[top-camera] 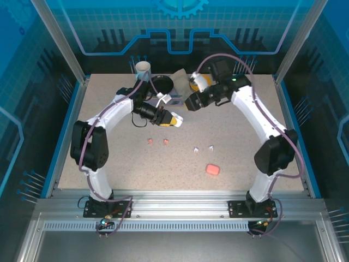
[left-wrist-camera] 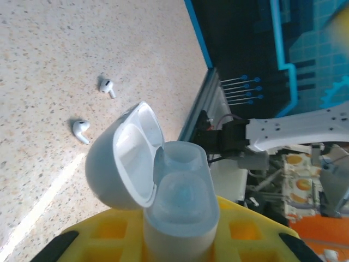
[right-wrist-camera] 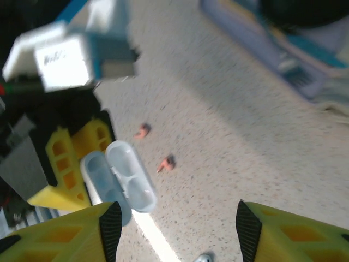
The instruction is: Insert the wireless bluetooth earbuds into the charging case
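Open white charging case (top-camera: 175,120), lid flipped back, both wells empty, held off the table in the left gripper (top-camera: 172,119) jaws. Loose on table: pink earbud (top-camera: 150,141) beside second pink earbud (top-camera: 166,142), then white earbud (top-camera: 196,149) and second white earbud (top-camera: 211,147) to their right. Nearer the arm bases, pink charging case (top-camera: 212,170), shut, lying flat.

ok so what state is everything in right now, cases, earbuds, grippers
white plastic charging case: lid open, wells empty, held
salmon-pink pebble-shaped case: lid shut, lying on the table
two white earbuds: loose on the table
two salmon-pink earbuds: loose on the table
left gripper: shut on the white case
right gripper: open, empty
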